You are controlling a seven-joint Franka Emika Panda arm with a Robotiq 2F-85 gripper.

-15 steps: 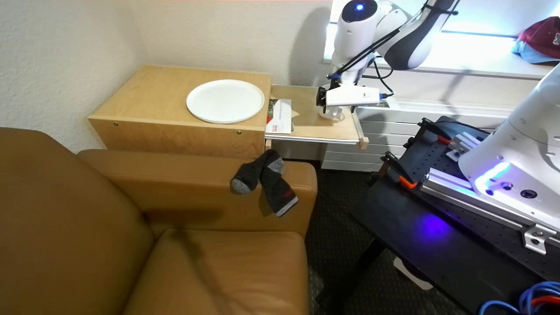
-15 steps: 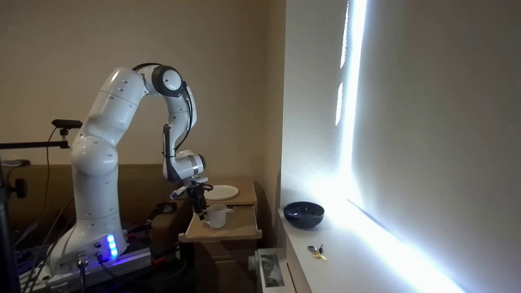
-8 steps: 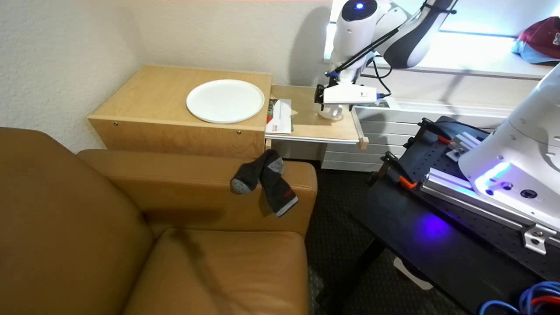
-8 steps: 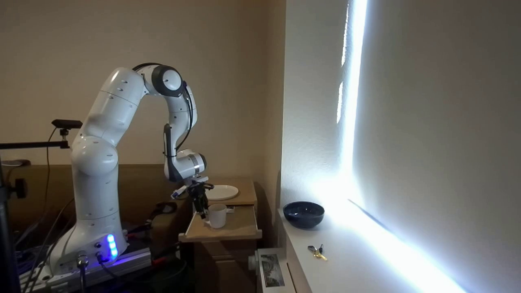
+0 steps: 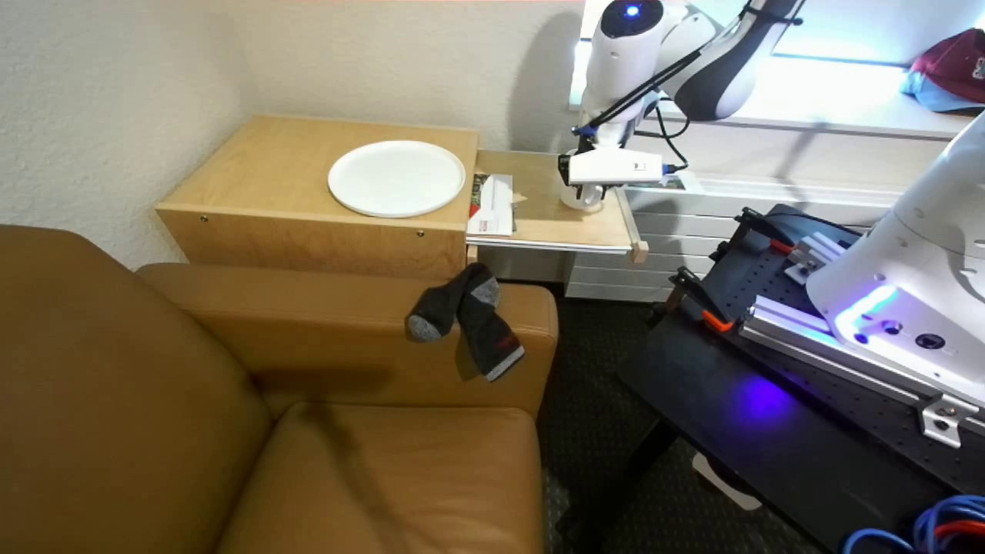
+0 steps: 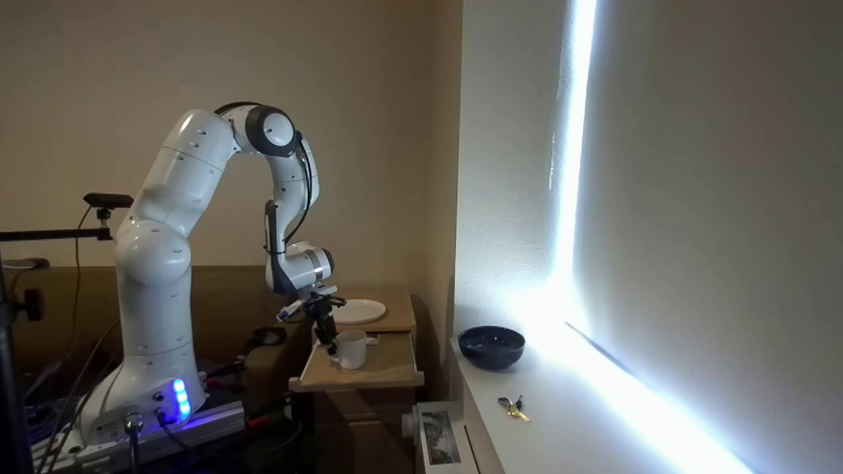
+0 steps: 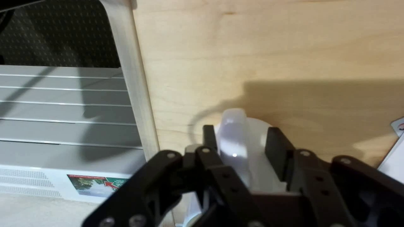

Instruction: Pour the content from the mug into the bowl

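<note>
The white mug (image 6: 353,350) stands upright on a pulled-out wooden drawer board (image 6: 388,374). Its handle (image 7: 234,148) points toward my gripper (image 7: 241,137) and lies between the two black fingers. The left finger (image 7: 209,136) is close beside the handle, while a clear gap separates the handle from the right finger (image 7: 277,148). The jaws are part-way closed, holding nothing firmly. In an exterior view my gripper (image 6: 331,349) is at the mug's near side. The dark blue bowl (image 6: 491,349) rests on the windowsill. What the mug contains is hidden.
A white plate (image 5: 396,178) lies on the cabinet top, with papers (image 5: 492,204) on the board beside the mug. Keys (image 6: 515,409) lie on the sill near the bowl. A radiator (image 7: 63,126) runs alongside the board's edge. Dark socks (image 5: 469,315) hang over the sofa arm.
My fingers have come closer together around the handle, having been wider apart before. The arm has barely shifted, and the mug stays standing in place.
</note>
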